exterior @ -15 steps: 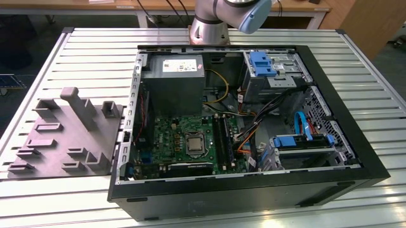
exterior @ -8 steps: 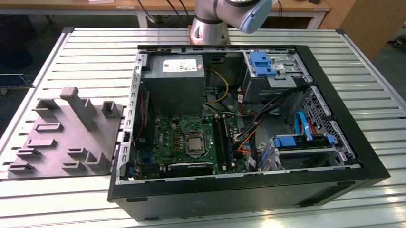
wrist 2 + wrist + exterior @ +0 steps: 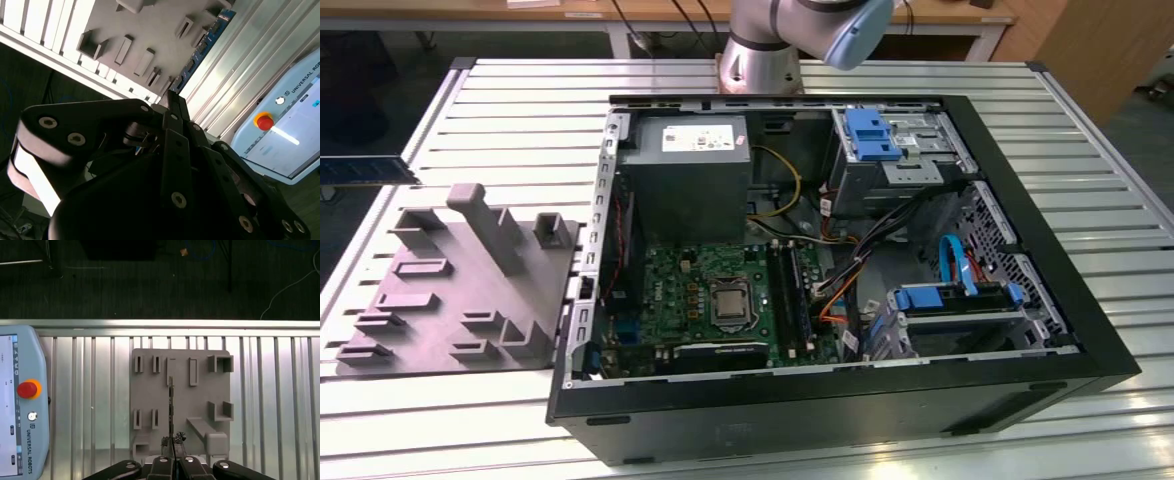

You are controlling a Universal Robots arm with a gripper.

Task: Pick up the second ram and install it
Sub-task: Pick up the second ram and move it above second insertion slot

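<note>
Fingers (image 3: 175, 145) clamped together on the middle of the ram's upper long edge, one pad against each flat face. The thin board stands between them and shows edge-on in the first wrist view as a dark line (image 3: 170, 405) over the holder (image 3: 200, 385).

Gripping the middle appears to leave the lower long edge and both ends free, as seating the board in a slot would need.

Long axis: square across the fingers' own line, the free ends pointing out to either side.

In the exterior view the ram (image 3: 367, 168) hangs in the air at the exterior view's left edge. It is above and clear of the holder (image 3: 440, 300) and well apart from the case (image 3: 1067, 300). There it lies near level and on edge, its broad face toward that camera and one free end toward the exterior view's right.

The holder's upright slots and posts seem made to stand parts on edge for such a grasp.

The case lies open on the counter (image 3: 520, 110), so the motherboard (image 3: 680, 290) faces upward for access from above.
</note>
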